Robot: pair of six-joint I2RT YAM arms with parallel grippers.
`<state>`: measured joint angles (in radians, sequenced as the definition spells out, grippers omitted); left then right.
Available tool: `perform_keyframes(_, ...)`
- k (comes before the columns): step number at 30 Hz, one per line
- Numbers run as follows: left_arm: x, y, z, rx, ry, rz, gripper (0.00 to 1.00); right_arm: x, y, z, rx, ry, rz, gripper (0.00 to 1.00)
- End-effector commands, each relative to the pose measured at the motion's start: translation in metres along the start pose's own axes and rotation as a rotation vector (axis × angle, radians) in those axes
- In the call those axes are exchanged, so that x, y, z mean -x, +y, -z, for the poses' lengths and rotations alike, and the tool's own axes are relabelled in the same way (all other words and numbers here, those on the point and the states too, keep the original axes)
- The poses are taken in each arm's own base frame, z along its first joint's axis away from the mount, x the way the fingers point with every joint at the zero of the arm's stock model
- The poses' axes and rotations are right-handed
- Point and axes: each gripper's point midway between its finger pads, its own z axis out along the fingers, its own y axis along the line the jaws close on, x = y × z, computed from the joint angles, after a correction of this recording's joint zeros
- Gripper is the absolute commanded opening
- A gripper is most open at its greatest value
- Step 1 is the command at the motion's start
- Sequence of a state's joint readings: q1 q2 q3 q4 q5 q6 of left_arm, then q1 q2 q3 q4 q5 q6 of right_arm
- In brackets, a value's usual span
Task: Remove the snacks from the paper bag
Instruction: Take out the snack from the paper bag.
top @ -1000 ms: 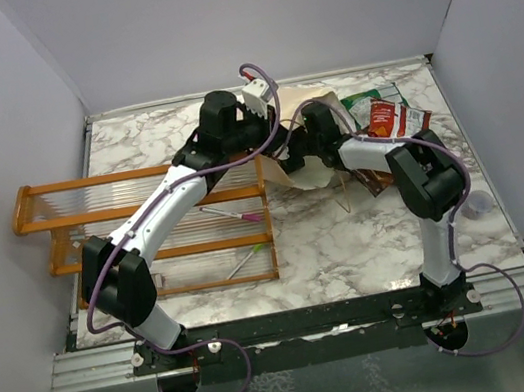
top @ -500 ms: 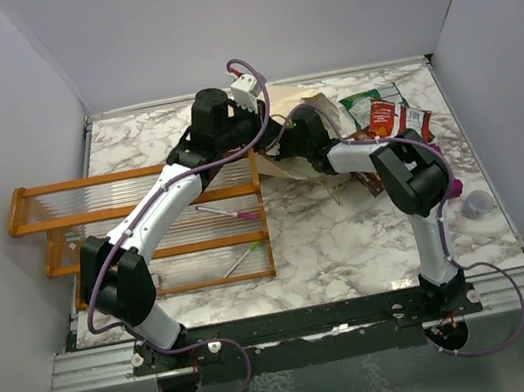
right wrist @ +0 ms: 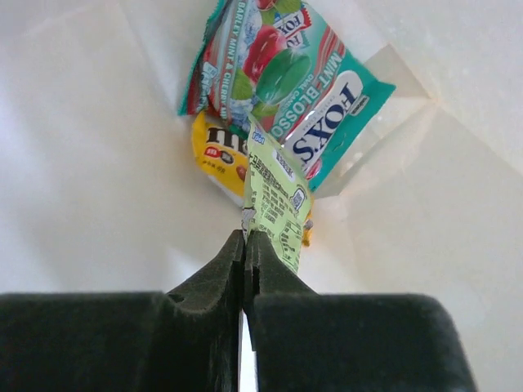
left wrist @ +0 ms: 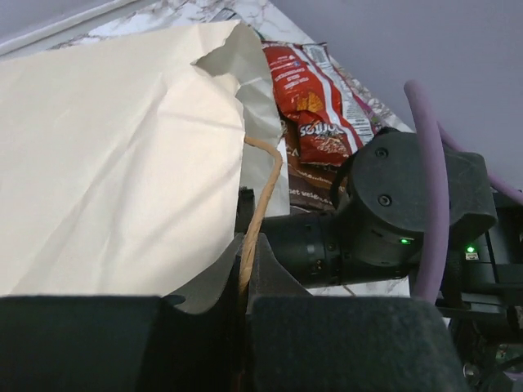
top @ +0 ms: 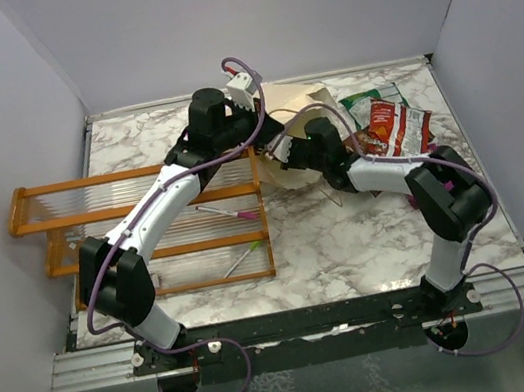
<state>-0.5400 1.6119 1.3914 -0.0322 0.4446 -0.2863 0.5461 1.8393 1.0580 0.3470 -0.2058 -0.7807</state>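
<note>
Inside bag [right wrist: 98, 163]: right tool [right wrist: 245, 245] pinching lime packet [right wrist: 276, 200] by FOX'S MINT BLOSSOM packet [right wrist: 327, 106]; left tool [left wrist: 245, 282] gripping handle [left wrist: 263, 192].

Overhead from behind, wrists close, seemingly sharing paper bag [left wrist: 122, 147]

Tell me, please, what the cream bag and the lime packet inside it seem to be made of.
The paper bag: matte cream paper, shown by soft creases and folds. The lime packet: probably thin glossy plastic or foil film, printed and crinkled.
</note>
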Motion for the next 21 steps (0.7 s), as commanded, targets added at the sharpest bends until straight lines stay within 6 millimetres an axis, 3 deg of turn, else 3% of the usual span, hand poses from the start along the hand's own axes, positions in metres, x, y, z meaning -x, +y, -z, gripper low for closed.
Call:
perform_keyframes(1, 0.003, -0.006, 0.007, -0.004, -0.014, -0.006, 0.0, 0.029, -0.01, 0.029, -0.081, -0.107, -0.142, 0.01)
perform_keyframes(7, -0.001, -0.001, 0.005, 0.01, -0.009, -0.015, 0.0, 0.018, -0.004, 0.051, -0.133, -0.09, -0.188, 0.01)
perform_keyframes(16, -0.001, 0.001, 0.006, 0.02, -0.008, -0.021, 0.0, 0.026, -0.008, 0.071, -0.157, -0.102, -0.221, 0.01)
perform_keyframes(21, 0.002, 0.003, 0.007, 0.039, -0.006, -0.02, 0.0, 0.039, -0.008, 0.104, -0.163, -0.106, -0.352, 0.01)
